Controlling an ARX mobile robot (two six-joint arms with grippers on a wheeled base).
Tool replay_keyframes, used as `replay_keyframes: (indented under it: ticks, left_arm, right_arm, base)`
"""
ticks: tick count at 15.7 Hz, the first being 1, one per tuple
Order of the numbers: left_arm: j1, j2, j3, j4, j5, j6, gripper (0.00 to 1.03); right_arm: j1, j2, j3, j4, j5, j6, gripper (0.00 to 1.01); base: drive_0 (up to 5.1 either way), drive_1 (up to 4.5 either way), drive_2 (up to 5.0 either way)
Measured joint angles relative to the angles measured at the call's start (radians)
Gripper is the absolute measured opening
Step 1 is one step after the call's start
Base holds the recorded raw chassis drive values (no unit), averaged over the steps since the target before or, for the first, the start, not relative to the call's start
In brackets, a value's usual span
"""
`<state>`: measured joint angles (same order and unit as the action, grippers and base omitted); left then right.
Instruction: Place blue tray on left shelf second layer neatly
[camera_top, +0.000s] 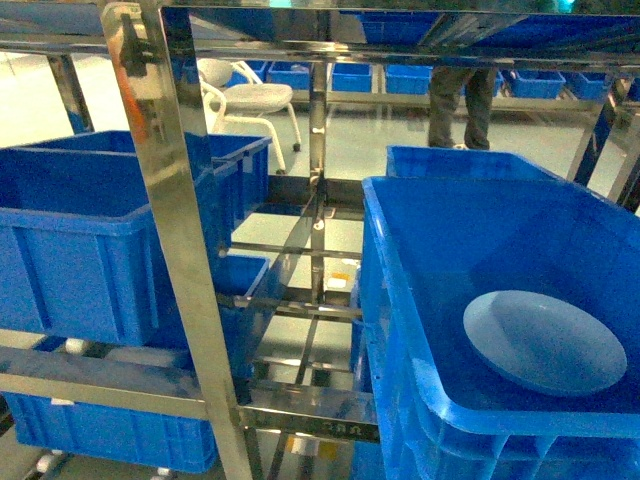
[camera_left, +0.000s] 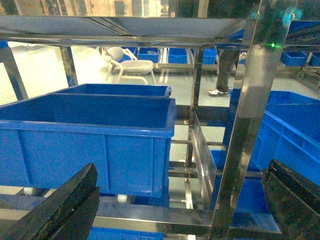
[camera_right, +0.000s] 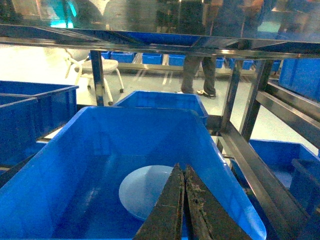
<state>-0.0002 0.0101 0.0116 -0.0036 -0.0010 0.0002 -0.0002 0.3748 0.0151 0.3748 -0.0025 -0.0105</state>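
We logged blue tray (camera_top: 543, 341) lying flat inside crate (camera_top: 420, 300), right of left shelf (camera_top: 170, 200). Right gripper (camera_right: 182, 210) above tray, jaws together. Left gripper (camera_left: 170, 200) jaws apart.

The right gripper (camera_right: 183, 210) covers the near edge of the blue tray (camera_right: 147, 192) in the right wrist view, so that bit of rim can't be seen. The big crate (camera_top: 470, 330) holding it runs off the right and bottom edges of the head view. The person (camera_top: 462, 100) far back is cut off above the waist. The left gripper (camera_left: 175, 210) only shows its finger ends at the bottom corners.
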Motion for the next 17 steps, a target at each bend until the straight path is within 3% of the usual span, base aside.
replay_keyframes:
  ticks: [9,10,11,16,17]
  left_arm:
    - [0.000,0.000,0.000,0.000,0.000,0.000,0.98]
    - [0.000,0.000,0.000,0.000,0.000,0.000,0.98]
    - [0.000,0.000,0.000,0.000,0.000,0.000,0.98]
    - [0.000,0.000,0.000,0.000,0.000,0.000,0.98]
    - [0.000,0.000,0.000,0.000,0.000,0.000,0.98]
  right_arm:
    - [0.000,-0.198,0.000,-0.198,0.000,0.002,0.02]
    - [0.000,-0.229,0.000,-0.241,0.000,0.003,0.02]
    - [0.000,-0.310,0.000,-0.363,0.000,0.003,0.02]
    - [0.000,-0.370,0.000,-0.379,0.003,0.003,0.02]
    - [0.000,-0.370,0.000,-0.379,0.003,0.003,0.24]
  base:
    - [0.0,0.00,0.0]
    - [0.0,0.00,0.0]
    - [0.0,0.00,0.0]
    - [0.0,0.00,0.0]
    - [0.0,0.00,0.0]
